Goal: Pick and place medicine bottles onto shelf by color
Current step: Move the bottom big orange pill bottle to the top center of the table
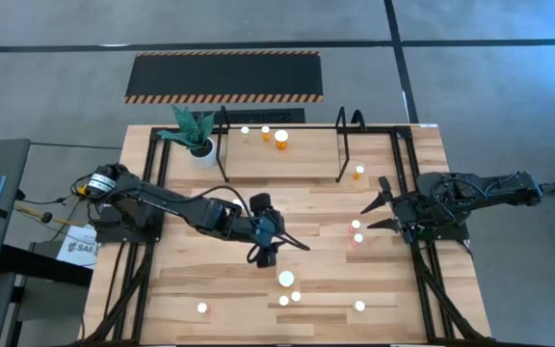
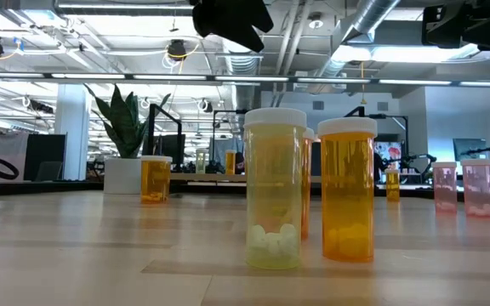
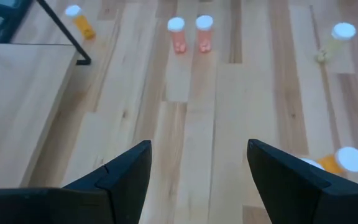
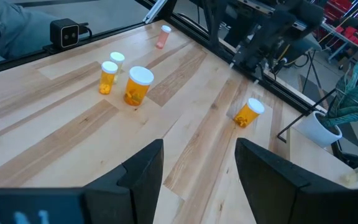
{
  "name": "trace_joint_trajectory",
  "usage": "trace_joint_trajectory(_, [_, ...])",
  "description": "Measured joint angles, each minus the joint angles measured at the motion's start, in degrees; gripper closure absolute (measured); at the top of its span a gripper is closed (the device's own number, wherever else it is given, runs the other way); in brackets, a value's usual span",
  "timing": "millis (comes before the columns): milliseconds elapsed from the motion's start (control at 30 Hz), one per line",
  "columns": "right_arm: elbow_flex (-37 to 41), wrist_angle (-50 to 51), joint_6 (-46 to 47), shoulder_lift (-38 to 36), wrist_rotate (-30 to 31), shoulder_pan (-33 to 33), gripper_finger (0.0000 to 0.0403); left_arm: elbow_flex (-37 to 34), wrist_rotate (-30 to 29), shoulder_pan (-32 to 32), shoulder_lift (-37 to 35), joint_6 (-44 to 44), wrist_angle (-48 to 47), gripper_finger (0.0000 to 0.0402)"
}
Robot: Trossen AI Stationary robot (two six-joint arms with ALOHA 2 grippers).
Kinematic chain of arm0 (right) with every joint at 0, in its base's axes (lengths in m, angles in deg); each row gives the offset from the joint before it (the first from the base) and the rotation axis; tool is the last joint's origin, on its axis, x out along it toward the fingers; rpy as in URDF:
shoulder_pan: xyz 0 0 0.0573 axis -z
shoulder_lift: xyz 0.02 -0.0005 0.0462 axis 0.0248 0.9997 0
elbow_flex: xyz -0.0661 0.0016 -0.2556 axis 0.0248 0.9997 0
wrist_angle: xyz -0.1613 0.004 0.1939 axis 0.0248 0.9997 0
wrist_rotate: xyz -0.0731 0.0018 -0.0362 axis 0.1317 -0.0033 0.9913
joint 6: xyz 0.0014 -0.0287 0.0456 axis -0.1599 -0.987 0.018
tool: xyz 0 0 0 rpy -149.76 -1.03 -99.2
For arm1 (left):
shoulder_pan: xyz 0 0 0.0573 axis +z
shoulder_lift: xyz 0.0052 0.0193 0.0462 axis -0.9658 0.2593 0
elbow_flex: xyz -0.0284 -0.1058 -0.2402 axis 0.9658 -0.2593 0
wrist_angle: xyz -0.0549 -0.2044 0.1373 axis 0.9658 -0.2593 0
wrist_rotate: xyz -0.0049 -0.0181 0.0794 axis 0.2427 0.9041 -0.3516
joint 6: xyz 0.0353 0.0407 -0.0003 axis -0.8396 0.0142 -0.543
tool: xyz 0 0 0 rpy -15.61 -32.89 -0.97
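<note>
Bottles (image 1: 286, 279) are what we must handle: thin clear plastic tubes with white caps, a few pills at the bottom, so we judge them light, stiff enough for a firm pinch, smooth-walled and easy to tip or roll.

We place everything by the shelf (image 1: 282, 159), the pale board at the table's far edge. On it stand three bottles, the largest an orange one (image 1: 281, 139). Just off its right hoop stands another orange bottle (image 1: 358, 173). Farther out on that side is a pink pair (image 1: 356, 231). Well out from the shelf's front edge sits a cluster: a big orange bottle with smaller yellow and orange ones (image 1: 296, 297) beside it, and lone bottles to either side.

The left gripper (image 1: 266, 253) hangs between shelf and cluster, fingers spread and empty. The right gripper (image 1: 376, 214) waits beside the pink pair, fingers also spread, holding nothing.

We would take each bottle across its body below the cap, squarely on the round wall; a pinch on the cap rim or off-centre could squirt it sideways. The big orange one has the highest balance and probably topples soonest.
</note>
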Motion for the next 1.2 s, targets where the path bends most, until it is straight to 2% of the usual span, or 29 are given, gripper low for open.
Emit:
trace_joint_trajectory(300, [0.0,0.0,0.0,0.0,0.0,0.0,0.018,-0.1,2.2,-1.2,0.0,0.6,1.2,0.015])
trace_joint_trajectory(400, [0.0,0.0,0.0,0.0,0.0,0.0,0.018,-2.3,3.1,-2.3,0.0,-0.4,3.8,0.015])
trace_joint_trajectory(700, [0.0,0.0,0.0,0.0,0.0,0.0,0.018,-14.8,2.9,-7.4,0.1,-5.0,24.8,0.015])
trace_joint_trajectory(1067, [0.0,0.0,0.0,0.0,0.0,0.0,0.018,-28.7,3.2,-11.6,0.1,-5.4,52.3,0.0145])
trace_joint_trajectory(1200, [0.0,0.0,0.0,0.0,0.0,0.0,0.018,-32.1,3.1,-12.3,0.1,-5.3,58.3,0.0133])
